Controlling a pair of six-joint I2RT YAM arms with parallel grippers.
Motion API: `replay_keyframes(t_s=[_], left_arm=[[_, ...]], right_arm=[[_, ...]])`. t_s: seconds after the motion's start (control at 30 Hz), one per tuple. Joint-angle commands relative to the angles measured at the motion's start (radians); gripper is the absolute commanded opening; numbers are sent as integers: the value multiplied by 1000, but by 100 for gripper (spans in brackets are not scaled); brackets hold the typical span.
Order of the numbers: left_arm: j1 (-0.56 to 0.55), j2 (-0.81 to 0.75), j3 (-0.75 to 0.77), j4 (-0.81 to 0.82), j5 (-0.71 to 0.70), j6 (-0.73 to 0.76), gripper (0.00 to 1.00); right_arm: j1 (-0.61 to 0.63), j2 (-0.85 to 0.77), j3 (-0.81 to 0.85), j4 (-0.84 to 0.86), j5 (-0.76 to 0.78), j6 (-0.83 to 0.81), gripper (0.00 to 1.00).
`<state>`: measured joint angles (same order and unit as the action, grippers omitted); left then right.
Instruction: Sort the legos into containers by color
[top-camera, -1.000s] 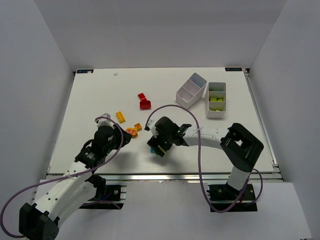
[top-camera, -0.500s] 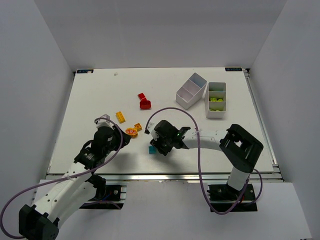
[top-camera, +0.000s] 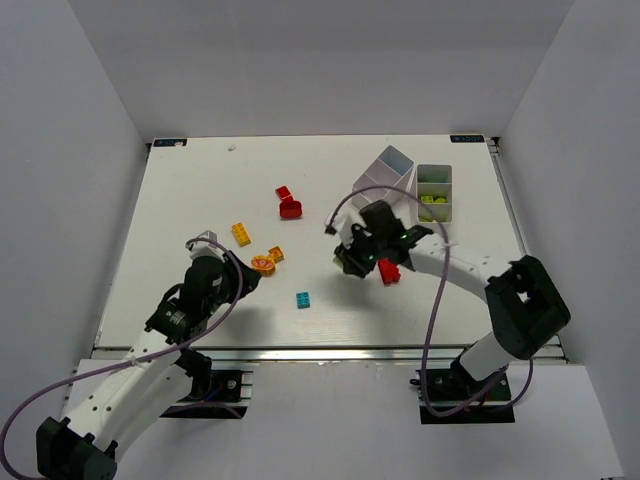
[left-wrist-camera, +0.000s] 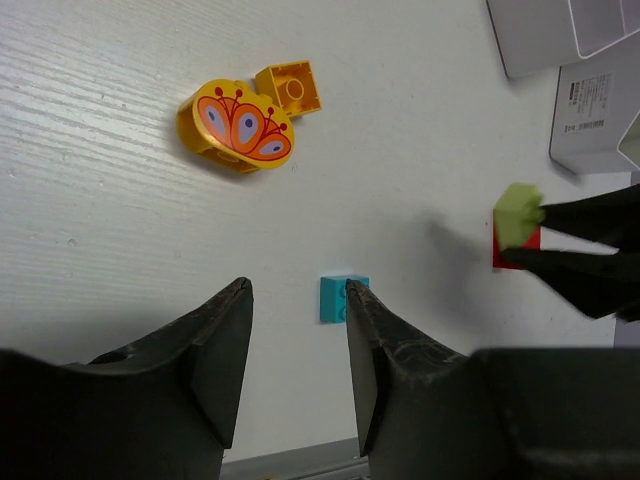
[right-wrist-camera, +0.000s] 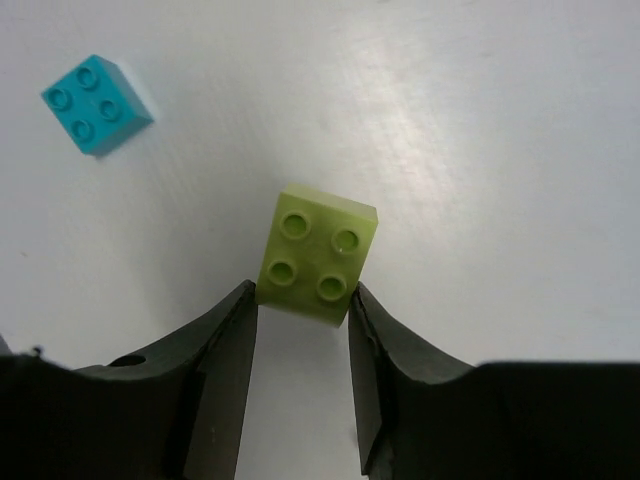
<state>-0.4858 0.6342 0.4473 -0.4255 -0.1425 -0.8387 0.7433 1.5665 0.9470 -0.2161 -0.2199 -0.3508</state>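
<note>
The right gripper (right-wrist-camera: 300, 295) pinches a lime brick (right-wrist-camera: 318, 255), apparently to carry it to the tray (top-camera: 432, 229) with other lime bricks (top-camera: 433, 199), while the left gripper (left-wrist-camera: 297, 292) hovers spread.

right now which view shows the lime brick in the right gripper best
Right wrist view: the lime brick fills the centre, four studs clear, pinched in the right gripper. Left wrist shows it small, in front of a red brick. In top external the gripper partly hides it.
</note>
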Motion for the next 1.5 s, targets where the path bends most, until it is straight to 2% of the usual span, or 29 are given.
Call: replay_keyframes(t_s=[0.0, 0.13, 0.33, 0.53, 0.77, 1.0, 1.1, 1.27, 1.3, 1.47], left_arm=[[4, 10, -4, 37, 9, 1, 52], [4, 44, -4, 76, 27, 7, 52], [4, 110, 2, 132, 52, 26, 52], [4, 174, 14, 169, 73, 43, 52], [4, 213, 27, 188, 80, 47, 52], [4, 203, 28, 171, 70, 46, 53], [4, 196, 22, 172, 67, 38, 53], [6, 202, 28, 166, 67, 41, 53], [4, 205, 31, 166, 67, 43, 53], [4, 220, 39, 171, 69, 46, 54]], right_arm=[[-134, -78, 87, -98, -246, -241, 0], [-271, -115, 144, -250, -248, -491, 0], [-553, -137, 159, -270, -184, -732, 0], [-702, -100, 199, -282, -150, -924, 0], [-733, -42, 222, -230, -134, -1053, 0], [-731, 38, 266, -201, -124, -1088, 1], [-733, 58, 274, -190, -119, -1096, 8], [-733, 72, 271, -183, -108, -1110, 31], [-733, 70, 266, -183, -108, -1111, 38], [-733, 52, 230, -172, -119, -1119, 52]])
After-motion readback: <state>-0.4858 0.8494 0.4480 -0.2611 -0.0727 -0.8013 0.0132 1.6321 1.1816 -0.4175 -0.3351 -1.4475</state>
